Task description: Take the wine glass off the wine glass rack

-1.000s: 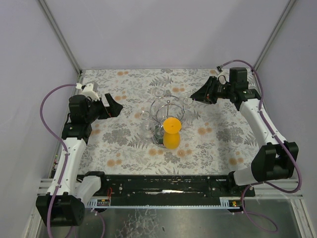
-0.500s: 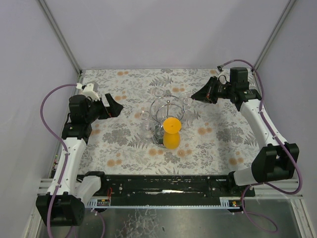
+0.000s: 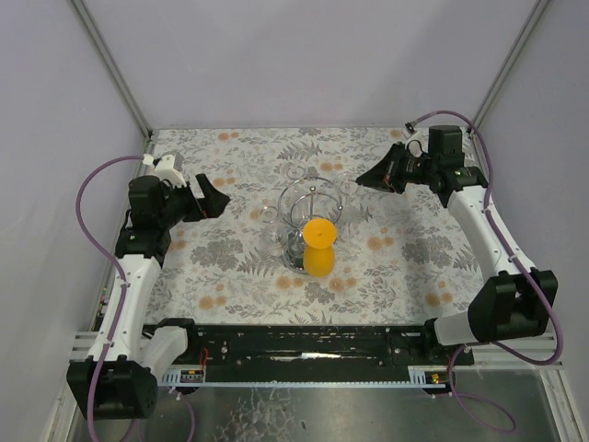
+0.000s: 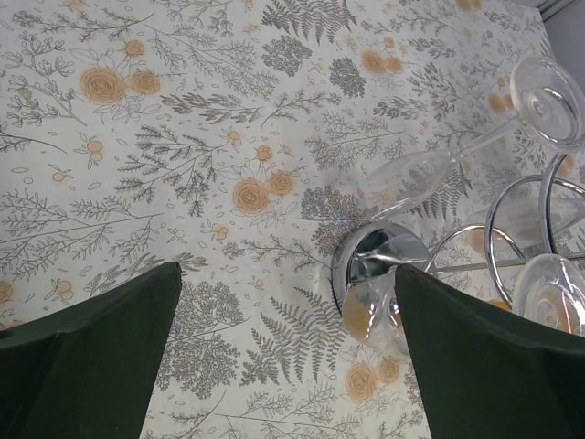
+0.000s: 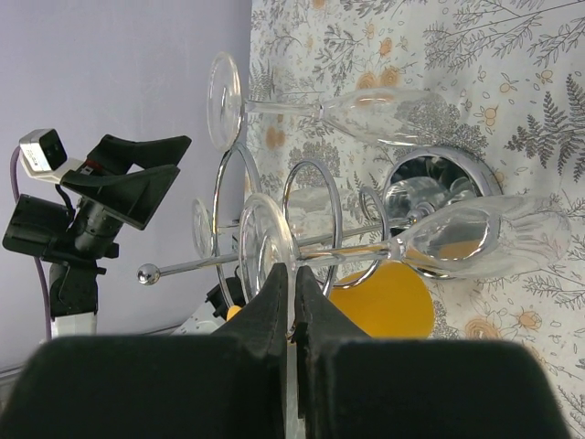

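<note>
We see right gripper (image 5: 292, 291) pinching foot rim of wine glass (image 5: 462, 240). Glass hangs on rack (image 3: 311, 197), middle of table (image 3: 230, 157). Left gripper (image 4: 288, 274) spread wide, well apart from rack.

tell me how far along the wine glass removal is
Done: the right end effector is at the chrome wire rack. In hand: it looks shut on the foot of a clear hanging wine glass. Left: sliding the glass off; the left end effector is open, apart.
</note>
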{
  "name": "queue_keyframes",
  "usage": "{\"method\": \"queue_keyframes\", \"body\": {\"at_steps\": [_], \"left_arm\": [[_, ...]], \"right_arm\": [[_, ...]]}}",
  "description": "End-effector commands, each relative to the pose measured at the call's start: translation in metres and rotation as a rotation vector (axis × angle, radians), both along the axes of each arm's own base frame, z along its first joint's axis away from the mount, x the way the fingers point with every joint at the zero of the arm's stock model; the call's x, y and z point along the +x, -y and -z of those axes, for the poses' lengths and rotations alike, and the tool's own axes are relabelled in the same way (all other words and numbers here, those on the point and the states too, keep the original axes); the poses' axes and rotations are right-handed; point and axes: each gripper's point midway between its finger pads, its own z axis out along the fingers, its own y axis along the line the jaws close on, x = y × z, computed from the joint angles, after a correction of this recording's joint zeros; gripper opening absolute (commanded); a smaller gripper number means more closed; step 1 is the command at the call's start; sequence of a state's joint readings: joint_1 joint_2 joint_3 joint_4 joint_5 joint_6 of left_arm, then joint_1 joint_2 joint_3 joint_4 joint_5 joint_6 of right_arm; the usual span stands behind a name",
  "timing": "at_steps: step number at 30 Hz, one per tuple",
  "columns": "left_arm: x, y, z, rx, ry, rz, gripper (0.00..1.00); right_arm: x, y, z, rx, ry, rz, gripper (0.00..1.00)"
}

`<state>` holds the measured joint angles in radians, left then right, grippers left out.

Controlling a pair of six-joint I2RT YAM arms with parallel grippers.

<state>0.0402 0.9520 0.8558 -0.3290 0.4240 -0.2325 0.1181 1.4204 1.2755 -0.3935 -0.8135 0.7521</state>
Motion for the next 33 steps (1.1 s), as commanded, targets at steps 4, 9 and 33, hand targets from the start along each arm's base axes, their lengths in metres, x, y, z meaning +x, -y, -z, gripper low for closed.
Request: {"method": "queue_keyframes", "body": {"at_steps": [4,9,33], "left_arm": [[0.007,0.002,-0.021,-0.004,0.063,0.017,1.00],[0.007,0.003,-0.023,-0.009,0.065,0.018,1.00],[0.012,0.022,-0.100,-0.148,0.150,0.079,1.00]], "right_arm": [[-0.008,0.007,-0.027,-0.002,0.094,0.021,0.00],[-0.006,0.014,-0.035,-0.005,0.119,0.058,0.00],[0.026,0.063,-0.073,-0.042,0.243,0.280,0.00]]}}
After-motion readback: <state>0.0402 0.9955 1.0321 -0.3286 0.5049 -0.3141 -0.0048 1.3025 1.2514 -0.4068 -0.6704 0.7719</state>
